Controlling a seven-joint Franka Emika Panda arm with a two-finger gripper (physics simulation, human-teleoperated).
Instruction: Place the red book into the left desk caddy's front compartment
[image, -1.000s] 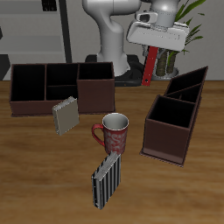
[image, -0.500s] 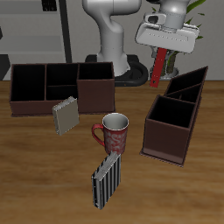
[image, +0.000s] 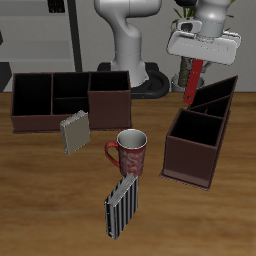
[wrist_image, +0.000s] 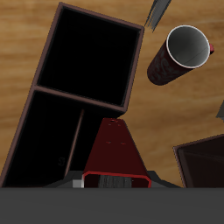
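Note:
My gripper (image: 199, 60) is shut on the red book (image: 196, 83) and holds it upright in the air, hanging down from the fingers. The book is above the back end of the right desk caddy, a dark maroon-brown box with slanted walls. The caddy's big square section lies nearest the table's front edge and the narrower divided ones lie farther back. In the wrist view the red book (wrist_image: 114, 149) runs out from the gripper (wrist_image: 114, 178) over the caddy's narrow sections, with the rim (wrist_image: 83, 99) of the square section beyond it.
A red patterned mug (image: 130, 152) stands mid-table and also shows in the wrist view (wrist_image: 179, 54). A black-and-white striped book (image: 122, 205) stands near the front edge. A grey book (image: 74, 131) stands before the wide low caddy (image: 70, 98).
My gripper has carried the red book sideways away from the robot base, to above the slanted caddy's back end. Nothing on the table has moved.

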